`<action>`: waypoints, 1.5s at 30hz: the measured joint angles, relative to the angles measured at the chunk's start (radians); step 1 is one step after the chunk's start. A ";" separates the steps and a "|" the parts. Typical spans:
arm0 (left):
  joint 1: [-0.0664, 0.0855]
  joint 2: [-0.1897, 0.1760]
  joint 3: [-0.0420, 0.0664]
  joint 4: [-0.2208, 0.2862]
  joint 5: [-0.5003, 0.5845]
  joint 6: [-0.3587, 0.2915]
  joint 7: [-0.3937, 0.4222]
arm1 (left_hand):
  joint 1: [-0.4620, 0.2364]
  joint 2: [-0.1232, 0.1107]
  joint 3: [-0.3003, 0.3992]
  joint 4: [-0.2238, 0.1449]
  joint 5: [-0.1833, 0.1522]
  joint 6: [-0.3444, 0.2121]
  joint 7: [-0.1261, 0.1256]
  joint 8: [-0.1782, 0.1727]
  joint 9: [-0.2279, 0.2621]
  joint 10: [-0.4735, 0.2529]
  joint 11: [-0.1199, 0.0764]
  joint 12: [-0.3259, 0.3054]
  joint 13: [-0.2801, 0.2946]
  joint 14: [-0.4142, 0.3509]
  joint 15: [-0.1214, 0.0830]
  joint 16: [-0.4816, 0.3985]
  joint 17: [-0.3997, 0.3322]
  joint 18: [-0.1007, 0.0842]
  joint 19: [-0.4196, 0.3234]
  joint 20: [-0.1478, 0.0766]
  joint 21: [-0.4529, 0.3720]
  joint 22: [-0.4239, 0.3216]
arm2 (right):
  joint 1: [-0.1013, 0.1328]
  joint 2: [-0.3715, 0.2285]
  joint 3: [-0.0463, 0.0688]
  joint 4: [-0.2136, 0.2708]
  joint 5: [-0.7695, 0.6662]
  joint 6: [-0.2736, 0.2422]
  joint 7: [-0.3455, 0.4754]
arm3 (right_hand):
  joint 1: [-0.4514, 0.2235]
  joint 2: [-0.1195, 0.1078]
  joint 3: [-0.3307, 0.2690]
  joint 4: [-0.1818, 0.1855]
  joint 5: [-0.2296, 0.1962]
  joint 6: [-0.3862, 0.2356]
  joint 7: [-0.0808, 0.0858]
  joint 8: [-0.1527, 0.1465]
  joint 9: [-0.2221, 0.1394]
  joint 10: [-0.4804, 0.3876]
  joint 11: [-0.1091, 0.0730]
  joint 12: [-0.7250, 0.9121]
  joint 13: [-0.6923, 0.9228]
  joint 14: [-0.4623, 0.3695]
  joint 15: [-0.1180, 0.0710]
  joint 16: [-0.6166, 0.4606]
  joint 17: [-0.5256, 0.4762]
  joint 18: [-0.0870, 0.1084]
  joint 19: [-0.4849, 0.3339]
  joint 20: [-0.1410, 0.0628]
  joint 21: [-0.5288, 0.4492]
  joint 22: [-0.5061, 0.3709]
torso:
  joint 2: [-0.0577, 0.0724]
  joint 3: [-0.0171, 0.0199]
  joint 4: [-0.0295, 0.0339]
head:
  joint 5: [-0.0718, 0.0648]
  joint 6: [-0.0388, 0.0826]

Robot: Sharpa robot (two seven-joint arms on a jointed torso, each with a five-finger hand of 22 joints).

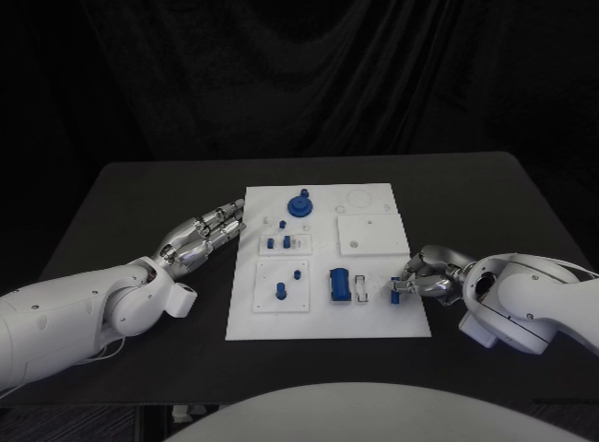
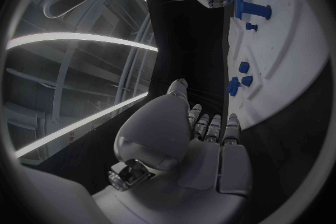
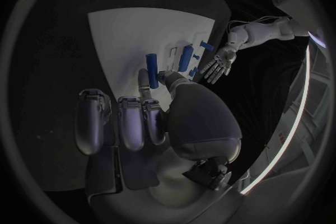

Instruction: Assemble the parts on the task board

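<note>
Right hand (image 1: 430, 279) pinches a small blue part (image 1: 401, 295) at the task board's (image 1: 320, 324) right edge.

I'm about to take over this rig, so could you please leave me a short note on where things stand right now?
Right hand: pinches a small blue part over the task board near its right edge.
Left hand: open, fingers spread, beside the board's left edge, holding nothing.
Board: a large blue block sits in the front middle; a round knobbed part stands at the back; small pegs in the left half.
Left: seat the held part; the rest I cannot judge.
</note>
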 measured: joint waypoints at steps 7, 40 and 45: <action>0.000 0.003 0.000 -0.001 0.000 0.000 0.000 | 0.000 0.000 0.000 0.000 0.000 0.000 0.000 0.000 0.000 0.000 0.000 0.000 0.000 0.000 0.000 0.000 0.000 0.000 0.000 0.000 0.000 0.000 | 0.008 0.034 0.000 -0.009 0.118 -0.010 0.030 | -0.018 0.005 0.010 -0.004 0.000 0.000 0.000 0.000 0.004 0.000 0.000 0.000 0.000 0.000 0.000 0.000 0.000 0.000 0.000 0.000 0.000 0.000 | -0.001 -0.0002 0.0016 | 0.000 0.000; 0.000 0.011 0.000 -0.007 0.000 0.003 -0.001 | 0.000 0.000 0.000 0.000 0.000 0.004 0.004 0.000 0.000 0.000 0.000 0.000 0.000 0.000 0.000 0.000 0.000 0.000 0.000 0.000 0.000 0.000 | 0.005 0.149 0.000 -0.117 0.163 0.049 0.056 | -0.082 0.016 0.075 -0.051 -0.153 -0.019 0.003 0.005 0.013 -0.004 0.004 0.000 0.000 0.000 0.000 -0.004 0.000 0.000 0.000 0.000 -0.013 0.000 | 0.001 0.0001 0.0001 | 0.005 0.000; 0.000 0.011 0.000 -0.007 0.000 0.004 -0.001 | 0.000 0.000 0.000 0.000 0.000 0.004 0.004 0.000 0.000 0.000 0.000 0.000 0.000 0.000 0.000 0.000 0.000 0.000 0.000 0.000 0.000 0.000 | 0.005 0.152 0.001 -0.122 0.152 0.060 0.051 | -0.091 0.013 0.074 -0.049 -0.196 -0.019 0.003 0.005 0.012 -0.003 0.004 0.000 0.000 0.000 0.000 -0.004 0.000 0.000 0.000 0.000 -0.013 0.000 | 0.001 0.0002 0.0001 | 0.006 0.000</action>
